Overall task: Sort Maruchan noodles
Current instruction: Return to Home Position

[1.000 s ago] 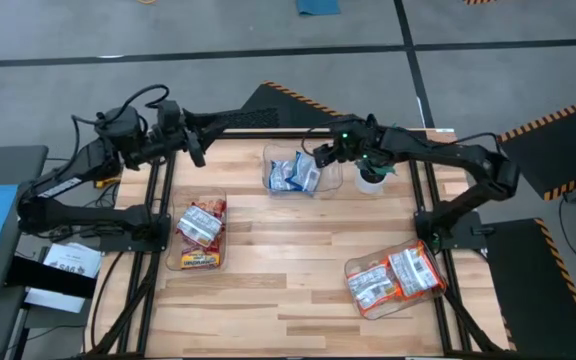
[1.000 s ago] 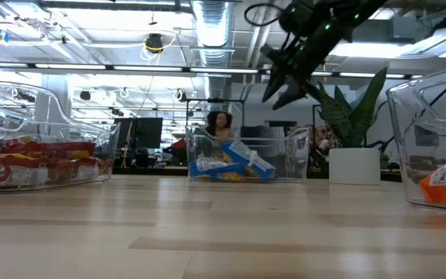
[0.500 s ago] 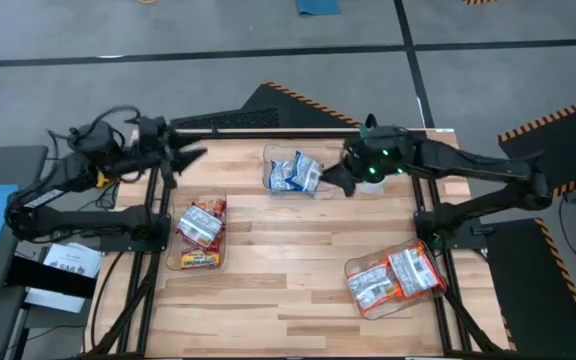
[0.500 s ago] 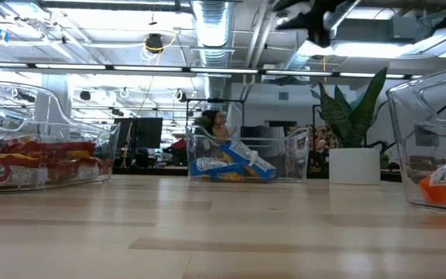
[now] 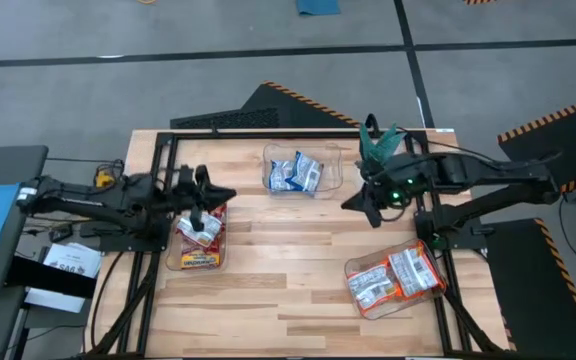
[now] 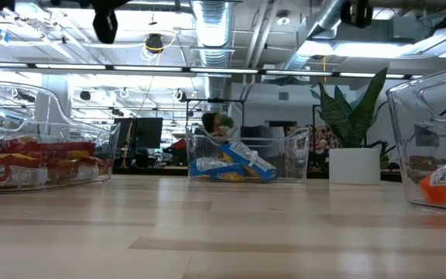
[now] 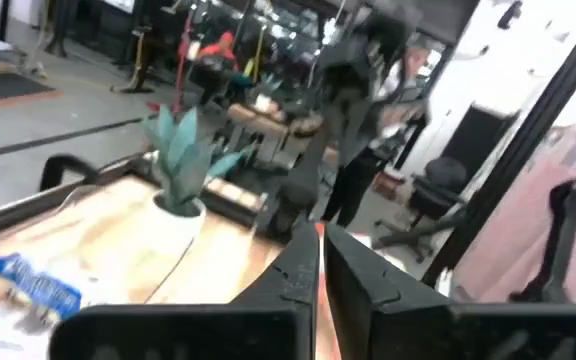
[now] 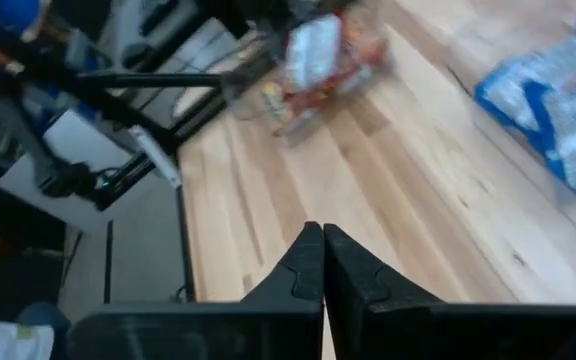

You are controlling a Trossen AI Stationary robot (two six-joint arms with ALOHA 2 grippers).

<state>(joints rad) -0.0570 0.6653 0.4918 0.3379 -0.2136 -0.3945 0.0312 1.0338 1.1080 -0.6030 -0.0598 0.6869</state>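
Blue-and-white noodle packets lie in a clear bin at the table's far middle; they also show in the low view. Red packets lie in a clear bin at the left. Orange-and-white packets lie in a tilted clear bin at the near right. My left gripper is shut and empty, in the air over the far end of the red bin; its shut fingers show in its wrist view. My right gripper is shut and empty, in the air to the right of the blue bin; its wrist view shows the fingers together.
A small plant in a white pot stands at the far right, partly under my right arm. Bare wooden table lies between the three bins. Black frame rails run along the table's left and right sides.
My left gripper has swung from the table's far left corner toward the near edge and now hangs over the red bin. My right gripper has drawn away from the blue bin toward the right and near edge and has risen out of the low view. The packets have stayed put.
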